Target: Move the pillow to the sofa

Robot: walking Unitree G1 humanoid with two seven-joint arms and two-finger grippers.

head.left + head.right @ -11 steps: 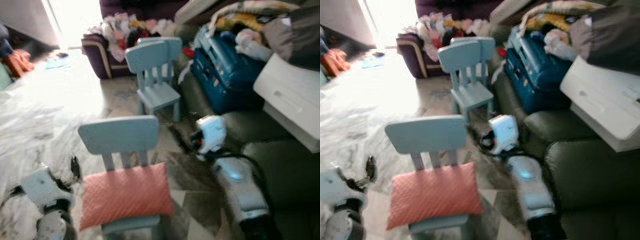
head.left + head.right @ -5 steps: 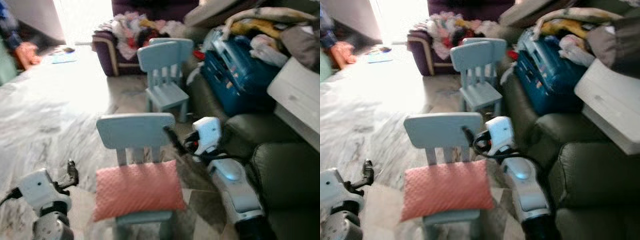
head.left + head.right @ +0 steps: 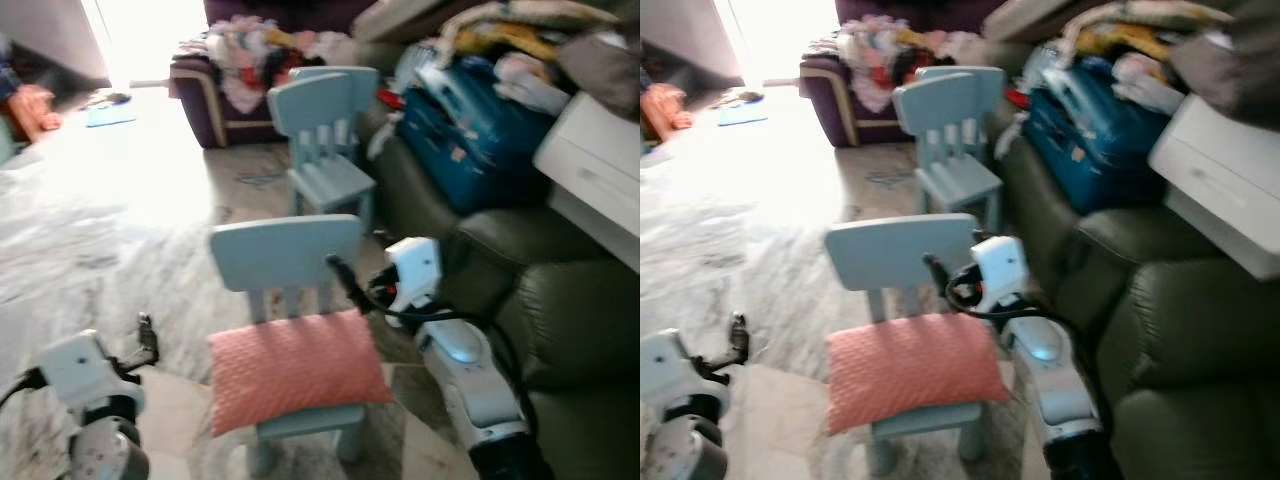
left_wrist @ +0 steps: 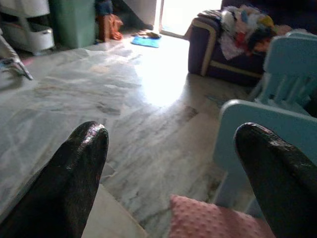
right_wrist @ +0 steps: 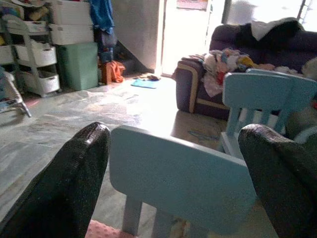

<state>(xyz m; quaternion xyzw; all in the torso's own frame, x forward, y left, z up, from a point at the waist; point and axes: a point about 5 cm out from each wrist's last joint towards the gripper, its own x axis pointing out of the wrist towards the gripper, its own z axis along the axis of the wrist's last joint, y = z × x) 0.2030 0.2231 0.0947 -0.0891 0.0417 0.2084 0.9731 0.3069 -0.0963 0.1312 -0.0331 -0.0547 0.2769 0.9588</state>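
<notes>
Both grippers flank the salmon-pink quilted pillow [image 3: 297,369], fingers spread and empty: the left gripper [image 3: 147,336] low at the near left, apart from it, the right gripper [image 3: 342,279] just beyond its far right corner and nearer. Its long axis runs left to right across the pale blue child's chair [image 3: 287,252]; farther right stands the dark green leather sofa [image 3: 575,320].
</notes>
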